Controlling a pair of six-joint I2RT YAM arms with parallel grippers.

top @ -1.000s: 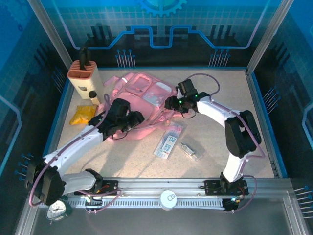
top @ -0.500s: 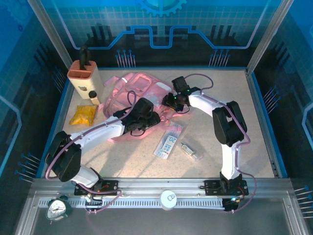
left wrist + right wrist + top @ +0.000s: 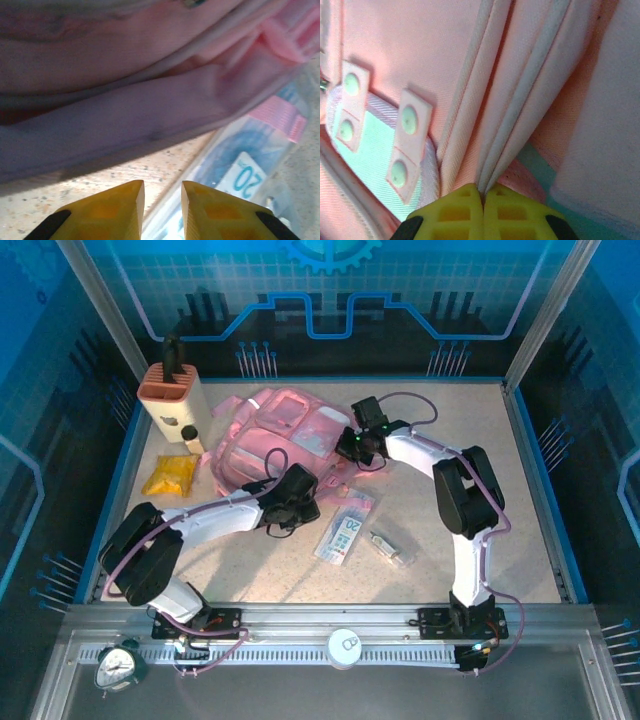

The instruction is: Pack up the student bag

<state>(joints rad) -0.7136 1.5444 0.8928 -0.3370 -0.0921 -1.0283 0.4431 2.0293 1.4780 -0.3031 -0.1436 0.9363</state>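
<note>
Piping (image 3: 527, 95) of woven pink student bag (image 3: 385, 55) seemingly between right jaws

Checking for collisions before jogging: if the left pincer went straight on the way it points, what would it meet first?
Probably the clear packet lying on the table just ahead of the left pincer, with the student bag right behind it; depth is unclear.

Only one no. can be read: "20".
It is in blue on a white patch of the flat clear plastic pack with a blue and white card (image 3: 346, 530), seen from the top cam & close up on the pack (image 3: 245, 176) in the left wrist cam. Other print there is too small to read. The blue back wall has a gear sign (image 3: 330, 252), no words.
</note>
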